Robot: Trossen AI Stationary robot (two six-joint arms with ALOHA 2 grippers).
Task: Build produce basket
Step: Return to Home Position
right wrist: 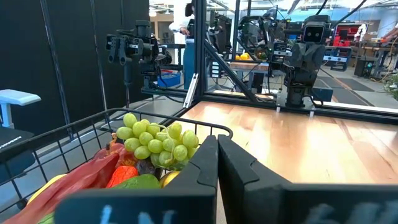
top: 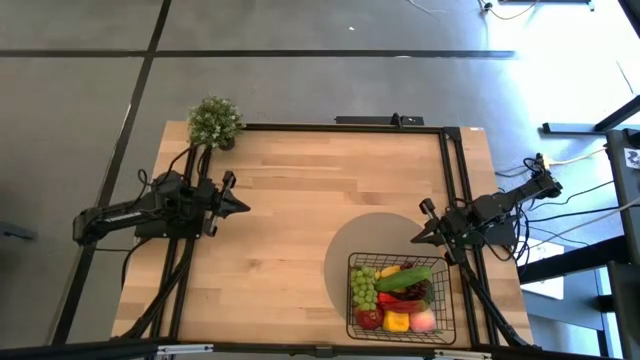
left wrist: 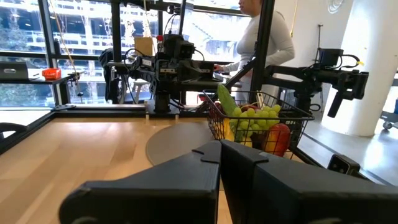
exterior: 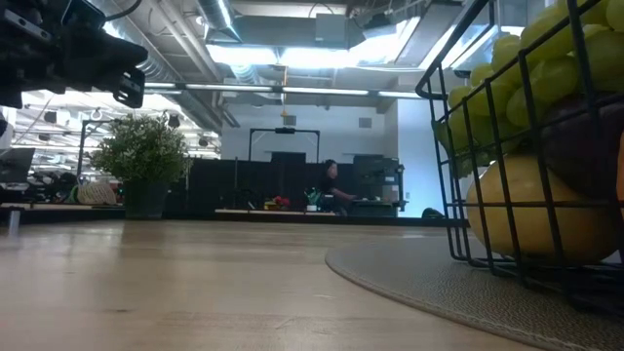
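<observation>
Basket loaded, both arms at the table's sides.

The basket point(top: 446, 327) sits at the lower right of the high view on a grey round mat point(top: 345, 262), with the produce point(top: 400, 295) piled inside and the green grapes point(top: 364, 285) heaped to the rim. The left gripper point(top: 238, 206), at centre-left and well apart, has its jaws closed on nothing. The right gripper point(top: 420, 236) (also closed and empty) hangs just above the basket's upper right corner. That arm is the risk, I judge: a low swing could clip the wire rim, shoving the basket or spilling grapes.
</observation>
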